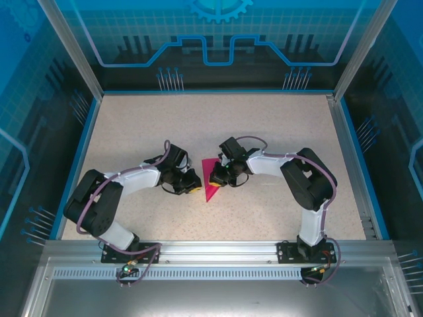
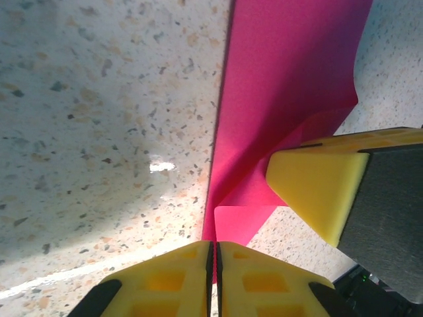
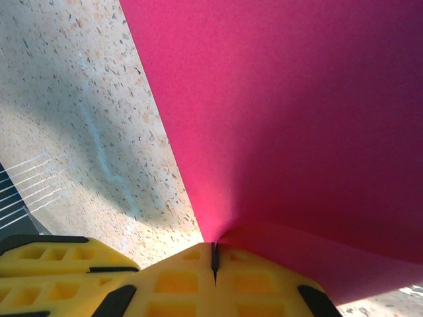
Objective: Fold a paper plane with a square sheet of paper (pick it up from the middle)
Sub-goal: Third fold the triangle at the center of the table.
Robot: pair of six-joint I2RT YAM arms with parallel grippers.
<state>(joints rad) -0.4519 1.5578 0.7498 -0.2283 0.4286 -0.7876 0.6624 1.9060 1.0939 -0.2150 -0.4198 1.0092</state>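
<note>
The magenta-pink sheet of paper (image 1: 210, 179) lies folded into a narrow wedge at mid-table, its point toward the near edge. My left gripper (image 1: 195, 184) is at its left side and my right gripper (image 1: 220, 174) at its right side. In the left wrist view the paper (image 2: 284, 86) rises as a standing flap, and the left gripper (image 2: 213, 249) is slightly open with the paper's edge just beyond the fingertips. A right finger (image 2: 317, 191) presses against the paper there. In the right wrist view the right gripper (image 3: 213, 249) is shut on a crease of the paper (image 3: 297, 119).
The speckled beige table (image 1: 264, 125) stretches around the paper. Blue rails (image 1: 84, 142) and metal posts (image 1: 347, 142) border it left and right, and an aluminium beam (image 1: 211, 249) carries both arm bases at the near edge. The left gripper's yellow body (image 3: 53, 264) sits close to the right jaws.
</note>
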